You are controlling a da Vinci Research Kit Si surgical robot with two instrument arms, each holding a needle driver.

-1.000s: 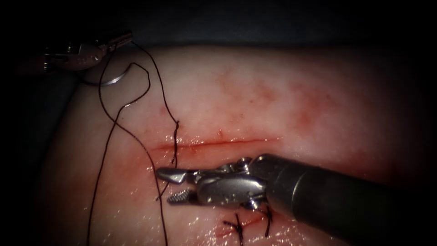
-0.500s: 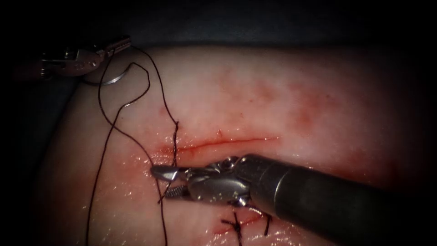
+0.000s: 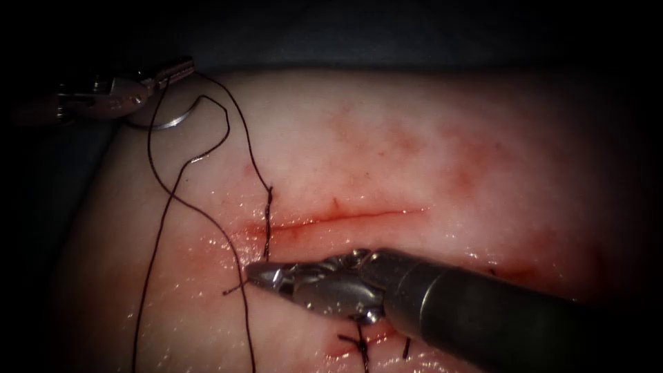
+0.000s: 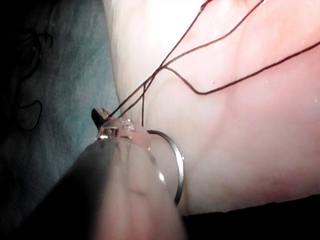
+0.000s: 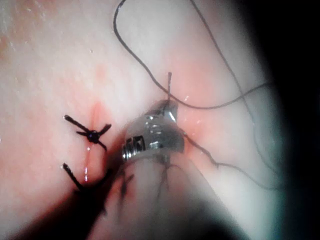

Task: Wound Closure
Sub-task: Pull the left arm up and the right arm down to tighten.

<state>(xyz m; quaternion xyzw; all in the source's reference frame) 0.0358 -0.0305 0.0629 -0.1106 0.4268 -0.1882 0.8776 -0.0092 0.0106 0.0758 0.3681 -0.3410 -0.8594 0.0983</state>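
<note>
The right tool (image 3: 259, 276) lies low over the tissue (image 3: 442, 152), just below the cut (image 3: 345, 215) and near the cut's left end. Its jaws are pressed together, and at their tip they pinch the short free tail of the thread (image 3: 235, 289), which sticks out a little way to the left of the tip. The same tool (image 5: 167, 111) shows in the right wrist view, with its tip down on the wet surface beside a thread end. Just above the tip, the thread enters the tissue as a stitch (image 3: 268, 217) that crosses the cut. Behind the right tool's wrist, further down the tissue, sit finished knots with cut ends (image 3: 359, 342); in the right wrist view these knots (image 5: 91, 134) lie beside the tool's head. Red fluid (image 3: 207, 242) wets the tissue around the cut and to the left of the jaws.

The left tool (image 3: 176, 69) is well apart from the right one, up at the far left edge of the tissue. Its jaws are closed on the thread, and two strands run from them. One strand goes down to the stitch and the other runs down the left side. The needle (image 3: 171, 121) lies free just below this tool, out of the tissue and held by neither tool. In the left wrist view the needle (image 4: 177, 165) curves beside the left tool (image 4: 102, 117), resting against the tissue's edge.
</note>
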